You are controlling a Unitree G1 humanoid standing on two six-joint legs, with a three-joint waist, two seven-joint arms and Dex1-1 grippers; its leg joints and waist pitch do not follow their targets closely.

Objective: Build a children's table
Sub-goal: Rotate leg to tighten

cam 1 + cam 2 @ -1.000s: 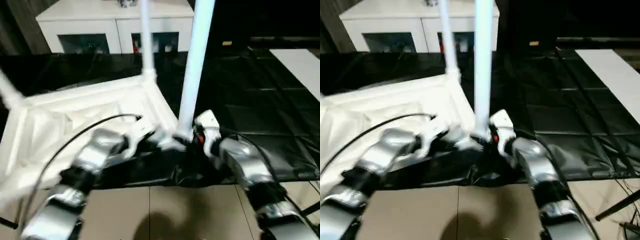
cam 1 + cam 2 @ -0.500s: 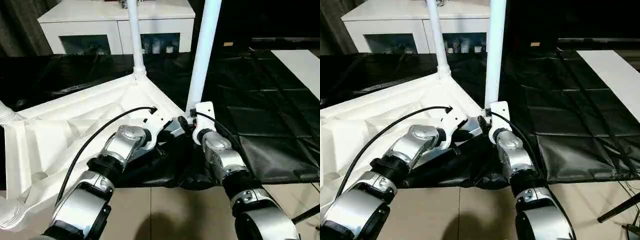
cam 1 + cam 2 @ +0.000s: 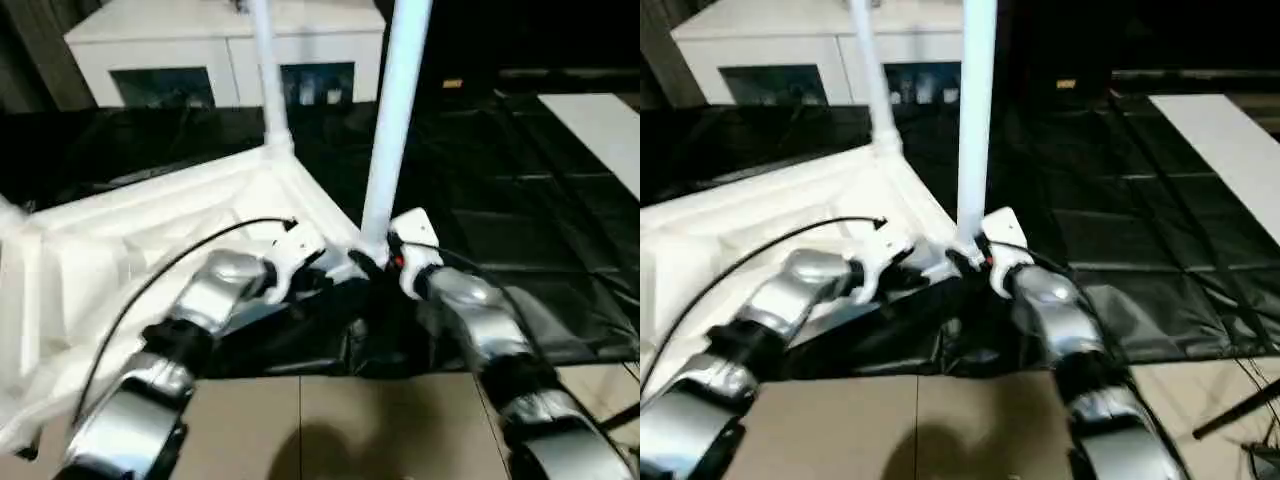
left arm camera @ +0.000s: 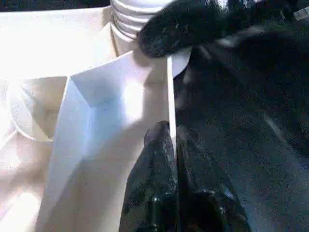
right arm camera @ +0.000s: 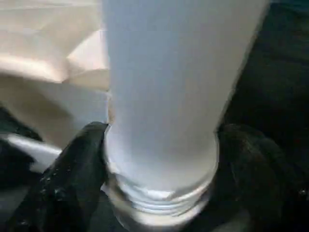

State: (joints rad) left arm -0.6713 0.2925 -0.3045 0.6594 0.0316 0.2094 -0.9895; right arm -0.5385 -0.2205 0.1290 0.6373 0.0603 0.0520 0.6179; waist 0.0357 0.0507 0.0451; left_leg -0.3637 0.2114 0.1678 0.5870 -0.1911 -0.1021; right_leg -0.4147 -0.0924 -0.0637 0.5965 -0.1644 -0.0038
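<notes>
The children's table top (image 3: pixel 150 240) lies upside down on the black-covered work table, ribbed underside up. A white leg (image 3: pixel 268 80) stands in its far corner socket. A second leg (image 3: pixel 393 120) stands upright at the near corner. My right gripper (image 3: pixel 378 262) is loose around the base of that near leg; its fingers (image 5: pixel 72 174) flank the tube (image 5: pixel 164 96) just above the ribbed end. My left gripper (image 4: pixel 173 140) is shut on the thin rim (image 4: pixel 170 87) of the top, right beside that corner, and a right finger (image 4: pixel 193 24) shows by the leg base.
A white cabinet (image 3: pixel 200 50) with glass doors stands behind the work table. The black cover (image 3: pixel 520 200) spreads to the right, with a white panel (image 3: pixel 600 130) on it. The tan floor (image 3: pixel 300 420) lies below the table's front edge. A black cable (image 3: pixel 150 290) loops over my left forearm.
The head views have barely shifted, so the camera hardly moved. The left gripper keeps the same hold at the near corner, the right has loosened around the leg, and the leg stays upright.
</notes>
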